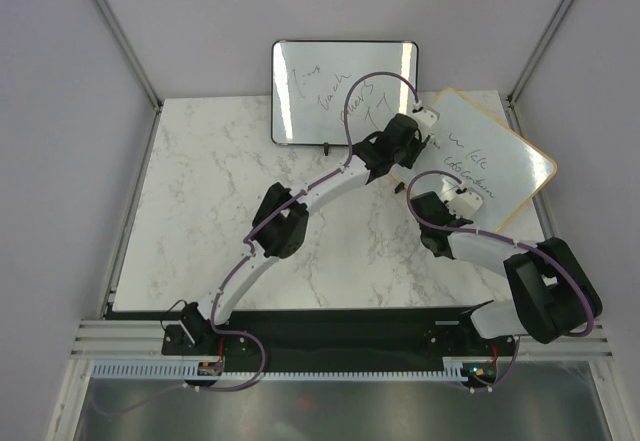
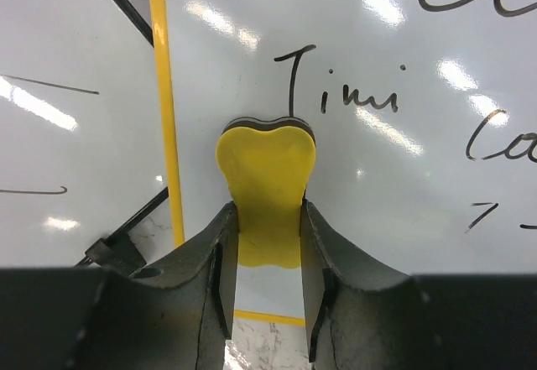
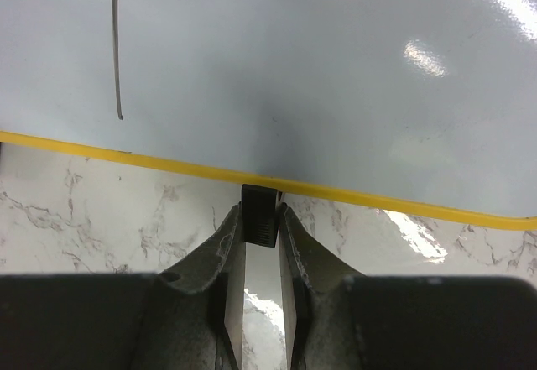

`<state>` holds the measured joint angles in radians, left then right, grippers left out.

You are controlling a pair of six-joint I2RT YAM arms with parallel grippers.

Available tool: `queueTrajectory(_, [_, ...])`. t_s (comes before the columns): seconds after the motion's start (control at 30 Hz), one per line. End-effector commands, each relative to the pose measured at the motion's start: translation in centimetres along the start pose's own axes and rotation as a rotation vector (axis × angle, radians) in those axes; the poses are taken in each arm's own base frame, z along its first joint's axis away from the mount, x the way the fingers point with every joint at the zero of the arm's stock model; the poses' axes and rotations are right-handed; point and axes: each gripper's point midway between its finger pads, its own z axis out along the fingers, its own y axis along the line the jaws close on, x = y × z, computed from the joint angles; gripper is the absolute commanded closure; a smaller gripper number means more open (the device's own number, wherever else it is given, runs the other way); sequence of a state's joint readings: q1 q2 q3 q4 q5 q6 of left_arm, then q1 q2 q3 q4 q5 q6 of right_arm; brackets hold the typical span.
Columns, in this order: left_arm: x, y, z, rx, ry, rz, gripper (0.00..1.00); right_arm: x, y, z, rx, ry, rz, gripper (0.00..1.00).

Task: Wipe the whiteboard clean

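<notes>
The whiteboard [image 1: 505,161] with the tan frame lies tilted at the right rear of the table, with black handwriting on it. My left gripper [image 1: 416,141] is at its left corner, shut on a yellow eraser [image 2: 267,177] whose head rests against the white surface [image 2: 377,185] just below the word written there [image 2: 344,93]. My right gripper [image 1: 458,194] is at the board's near edge, shut on a small black foot [image 3: 259,215] under the yellow-looking frame [image 3: 377,198]. The board's surface [image 3: 294,68] fills the top of the right wrist view.
A black-framed whiteboard [image 1: 345,91] with writing stands at the back centre, just left of the tan board; it also shows in the left wrist view [image 2: 67,135]. The marble table [image 1: 220,211] stretches to the left. Grey walls enclose the table.
</notes>
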<state>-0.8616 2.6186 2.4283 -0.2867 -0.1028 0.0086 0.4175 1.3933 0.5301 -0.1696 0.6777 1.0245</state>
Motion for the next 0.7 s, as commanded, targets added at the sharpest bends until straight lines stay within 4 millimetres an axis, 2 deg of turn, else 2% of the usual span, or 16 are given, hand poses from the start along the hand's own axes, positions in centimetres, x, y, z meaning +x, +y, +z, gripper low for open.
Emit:
queueTrajectory(0.0, [-1.4, -0.5, 0.9, 0.034, -0.066, 0.021, 0.98, 4.2, -2.2, -0.8, 0.028, 0.162, -0.091, 1.00])
queueTrajectory(0.07, [-2.5, -1.5, 0.8, 0.074, -0.098, 0.011, 0.98, 4.2, -2.0, -0.8, 0.026, 0.163, -0.096, 1.00])
queueTrajectory(0.13, [-3.4, -3.4, 0.6, 0.139, -0.134, 0.012, 0.98, 4.3, -2.0, -0.8, 0.026, 0.164, -0.101, 1.00])
queueTrajectory(0.2, [-3.5, -5.1, 0.5, 0.188, -0.144, 0.014, 0.98, 4.3, -2.0, -0.9, 0.024, 0.162, -0.102, 1.00])
queueTrajectory(0.4, [-2.9, -9.0, -0.2, 0.311, -0.126, 0.003, 0.98, 4.3, -1.9, -0.8, 0.026, 0.162, -0.105, 1.00])
queueTrajectory(0.6, [-1.0, -13.7, -2.5, 0.543, -0.030, -0.079, 0.98, 4.3, -1.8, -0.9, 0.022, 0.158, -0.106, 1.00])
queueTrajectory(0.67, [-0.9, -14.6, -2.8, 0.562, -0.017, -0.089, 0.98, 4.3, -1.9, -0.9, 0.025, 0.161, -0.107, 1.00])
